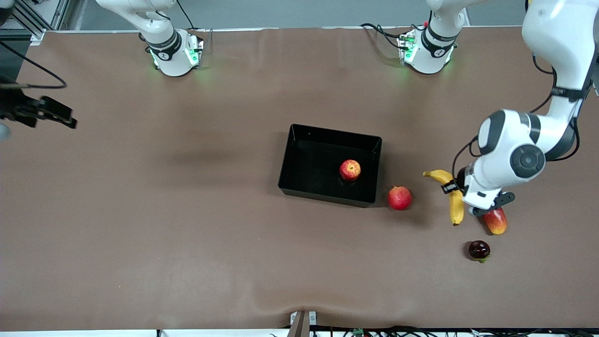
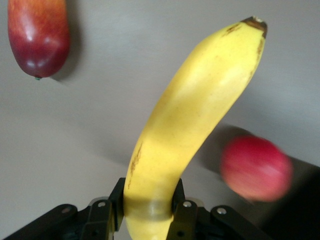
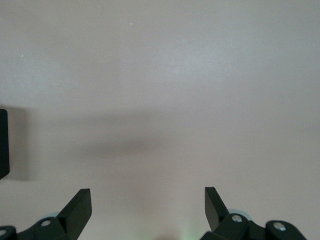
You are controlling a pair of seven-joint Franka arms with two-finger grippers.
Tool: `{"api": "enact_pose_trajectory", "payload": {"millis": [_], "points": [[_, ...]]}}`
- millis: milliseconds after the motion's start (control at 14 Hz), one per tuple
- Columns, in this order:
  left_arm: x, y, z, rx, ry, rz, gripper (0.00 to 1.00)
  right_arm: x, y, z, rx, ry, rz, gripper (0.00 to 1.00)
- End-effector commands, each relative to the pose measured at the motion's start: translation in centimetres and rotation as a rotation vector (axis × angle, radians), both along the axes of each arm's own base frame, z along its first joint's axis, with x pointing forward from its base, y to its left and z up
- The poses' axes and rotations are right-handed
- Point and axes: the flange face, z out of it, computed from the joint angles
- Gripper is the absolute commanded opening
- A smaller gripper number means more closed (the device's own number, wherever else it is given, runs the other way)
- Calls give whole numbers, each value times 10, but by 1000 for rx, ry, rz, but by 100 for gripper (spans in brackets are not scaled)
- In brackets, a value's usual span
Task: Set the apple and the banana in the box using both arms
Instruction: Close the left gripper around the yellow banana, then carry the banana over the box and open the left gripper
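The apple, red with yellow patches, lies inside the black box at mid-table, close to the wall toward the left arm's end. The yellow banana is beside the box toward the left arm's end, and my left gripper is shut on it near its bend. In the left wrist view the banana runs out from between the fingers of the left gripper. My right gripper hangs open over bare table at the right arm's end, and in its wrist view the right gripper holds nothing.
A red pomegranate sits just outside the box corner, between box and banana. A red-yellow mango lies right beside the left hand. A dark round fruit is nearer the front camera than the mango.
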Motion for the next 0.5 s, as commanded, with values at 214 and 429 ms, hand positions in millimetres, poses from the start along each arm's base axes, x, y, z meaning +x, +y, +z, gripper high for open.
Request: {"api": "enact_pose_trajectory", "payload": {"millis": [214,429], "points": [[-8,-163,52,-49,-35,9,0,-10,-7,11,-3,8,-16,100],[-16,-243,27,-94,-11,7,0,-9,-7,16,-10,-2,-13,100]]}}
